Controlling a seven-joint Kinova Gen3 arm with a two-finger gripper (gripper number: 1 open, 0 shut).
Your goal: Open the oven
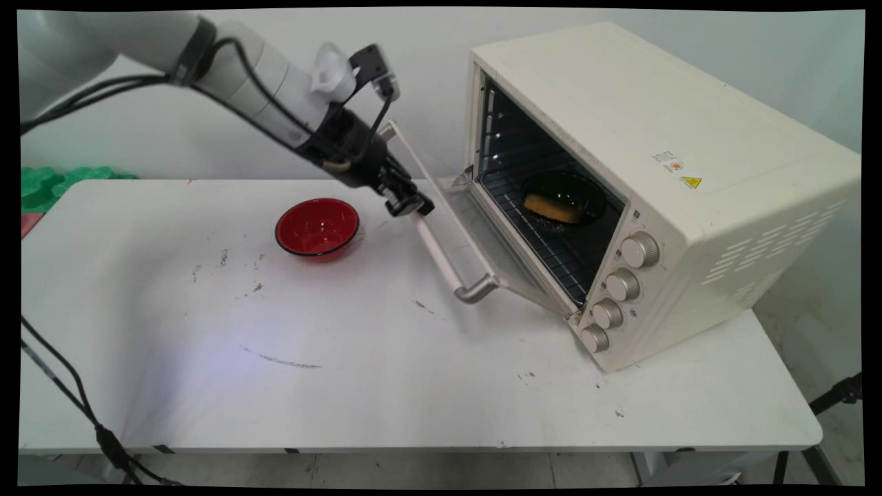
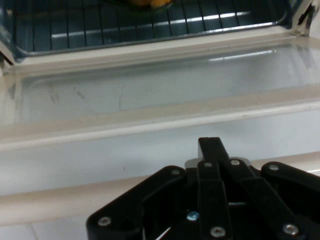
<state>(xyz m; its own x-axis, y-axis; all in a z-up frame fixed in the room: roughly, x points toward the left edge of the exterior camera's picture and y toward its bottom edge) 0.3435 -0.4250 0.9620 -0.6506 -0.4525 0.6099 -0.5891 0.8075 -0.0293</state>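
The black two-finger gripper (image 1: 411,205) is reaching in from the upper left and sitting at the handle bar (image 1: 441,258) of the toaster oven door (image 1: 475,234), right at the upper part of that pale bar. In the hand view the gripper's (image 2: 212,150) fingers are lying together over the handle bar (image 2: 125,192), appearing closed, and they are not clamping the bar. The door is hanging partly lowered, tilting outward from its bottom hinge toward the table (image 1: 344,386), and its glass pane (image 2: 160,85) is facing the hand camera. The cream toaster oven (image 1: 661,172) is standing on the right part of the table, turned at an angle, with four silver knobs (image 1: 623,284) running down its front right panel. Inside, a dark glass bowl (image 1: 565,196) is resting on the wire rack (image 1: 544,241) and is holding a piece of orange-yellow food (image 1: 551,208), the edge of which is also showing at the top of the hand view (image 2: 147,4). A red bowl (image 1: 318,227) is sitting upright on the table just left of the gripper, apart from the door. Black cables (image 1: 62,386) are hanging at the table's left side, and green foam (image 1: 62,180) is lying beyond the table's far left corner.
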